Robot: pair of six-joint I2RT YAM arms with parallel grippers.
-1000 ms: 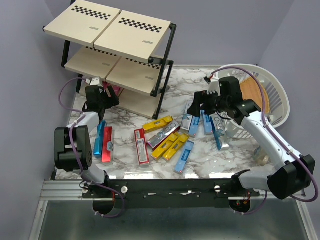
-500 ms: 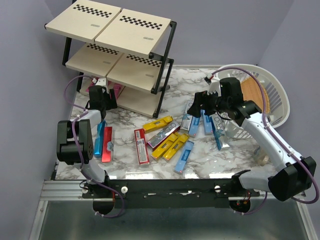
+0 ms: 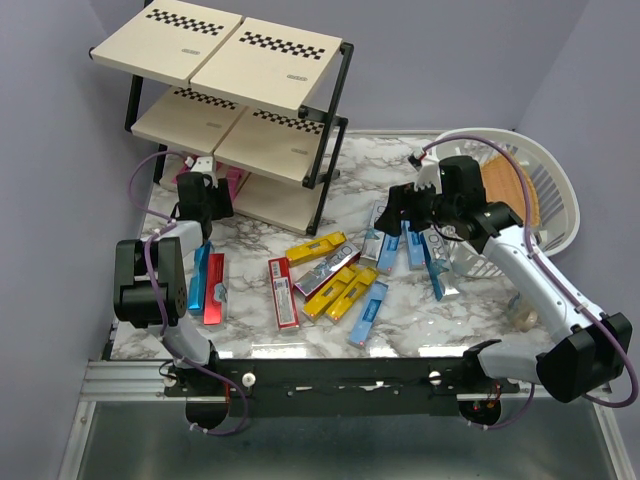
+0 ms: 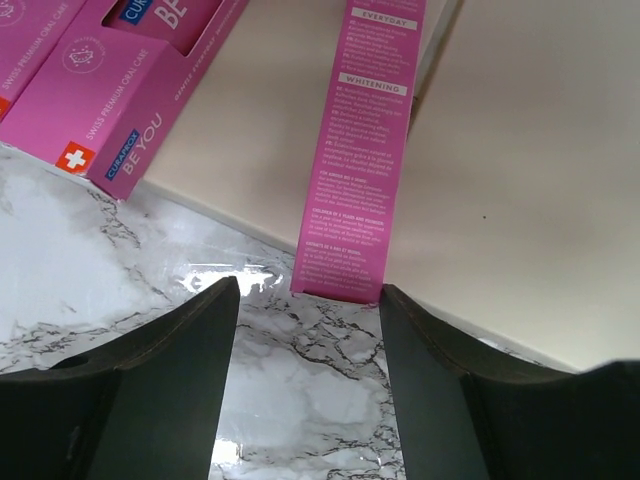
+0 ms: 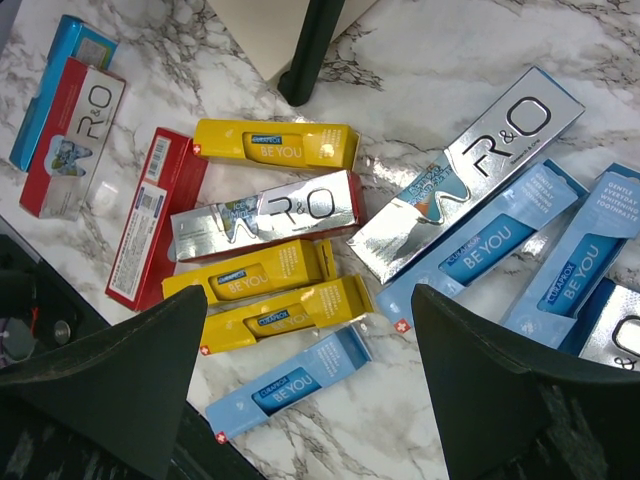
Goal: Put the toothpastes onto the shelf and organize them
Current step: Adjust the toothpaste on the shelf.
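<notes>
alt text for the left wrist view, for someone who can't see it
A pink toothpaste box lies on the beige shelf board, its near end poking past the board's edge over the marble table, just beyond the open left hand. Two more pink boxes lie at upper left.

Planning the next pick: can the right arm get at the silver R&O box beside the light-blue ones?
Probably yes: the open right pincer hovers near it, nothing lies on the silver R&O box, though a light-blue box crowds one side.
</notes>
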